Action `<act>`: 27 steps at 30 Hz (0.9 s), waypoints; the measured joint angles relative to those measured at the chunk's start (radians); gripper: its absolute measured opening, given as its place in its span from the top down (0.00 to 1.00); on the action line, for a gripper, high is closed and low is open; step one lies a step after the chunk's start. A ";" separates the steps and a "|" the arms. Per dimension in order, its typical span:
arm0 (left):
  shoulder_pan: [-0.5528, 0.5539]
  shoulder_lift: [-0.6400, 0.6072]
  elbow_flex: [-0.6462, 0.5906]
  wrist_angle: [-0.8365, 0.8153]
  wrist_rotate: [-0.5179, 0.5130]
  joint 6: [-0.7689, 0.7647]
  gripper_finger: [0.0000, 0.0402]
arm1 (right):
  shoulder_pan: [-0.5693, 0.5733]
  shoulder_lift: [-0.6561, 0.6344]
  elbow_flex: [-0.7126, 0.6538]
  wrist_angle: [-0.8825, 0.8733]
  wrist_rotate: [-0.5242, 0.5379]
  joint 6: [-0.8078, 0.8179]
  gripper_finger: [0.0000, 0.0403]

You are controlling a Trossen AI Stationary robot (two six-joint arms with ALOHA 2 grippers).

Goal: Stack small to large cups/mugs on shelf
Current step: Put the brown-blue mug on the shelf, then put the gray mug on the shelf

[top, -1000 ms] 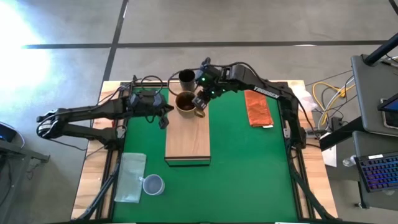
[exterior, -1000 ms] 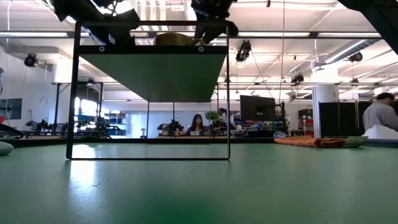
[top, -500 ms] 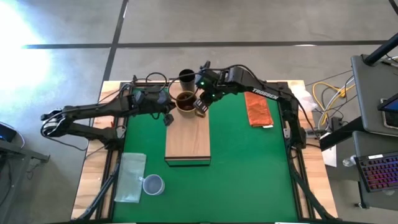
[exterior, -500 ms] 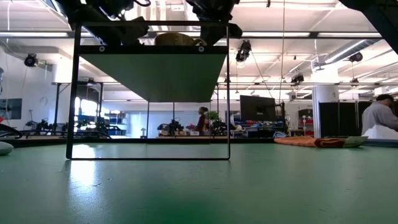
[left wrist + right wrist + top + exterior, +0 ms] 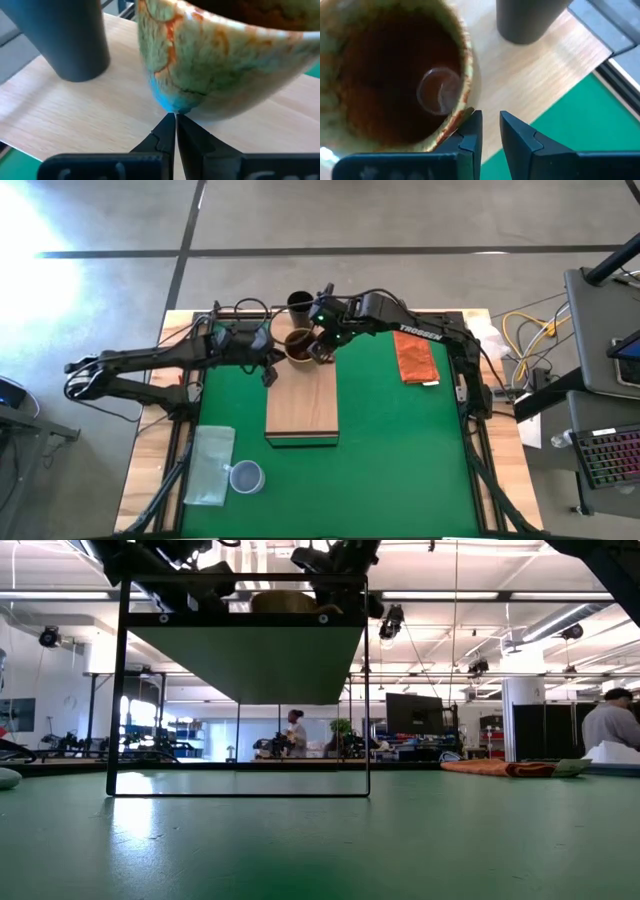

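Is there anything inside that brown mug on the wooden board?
The right wrist view looks into the glossy brown mug: only its dark inside and a pale ring of glare on the bottom show. The near wall hides part of the floor. It stands on the light-wood shelf.

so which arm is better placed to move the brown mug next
Probably the right: the right gripper sits at the brown mug's rim, fingers slightly apart. The left gripper only touches the mug's side with its fingers shut.

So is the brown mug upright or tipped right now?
Upright: the brown mug stands on the shelf, mouth up, and the right wrist view looks straight down to its bottom.
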 joint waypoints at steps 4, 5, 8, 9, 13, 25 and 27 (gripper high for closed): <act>-0.017 -0.012 0.000 -0.046 0.008 -0.003 0.99 | 0.001 0.000 -0.001 0.009 0.001 -0.009 0.85; -0.020 -0.016 0.000 -0.059 0.007 -0.003 0.99 | 0.001 0.000 -0.001 0.009 0.000 -0.009 0.85; -0.022 -0.026 0.000 -0.099 -0.005 -0.001 0.99 | 0.001 0.000 0.000 0.002 0.001 -0.011 0.85; -0.022 -0.030 0.000 -0.109 -0.016 -0.001 0.99 | 0.000 -0.002 0.000 -0.006 0.001 -0.011 0.85; -0.021 -0.064 0.000 -0.126 -0.051 0.004 0.99 | 0.000 -0.009 0.000 -0.011 0.026 -0.020 0.85; -0.025 -0.290 0.005 -0.173 -0.043 0.031 0.99 | -0.024 -0.194 0.000 -0.053 0.244 -0.070 0.85; -0.025 -0.308 0.005 -0.097 -0.039 0.027 0.99 | -0.025 -0.223 0.000 -0.065 0.244 -0.069 0.85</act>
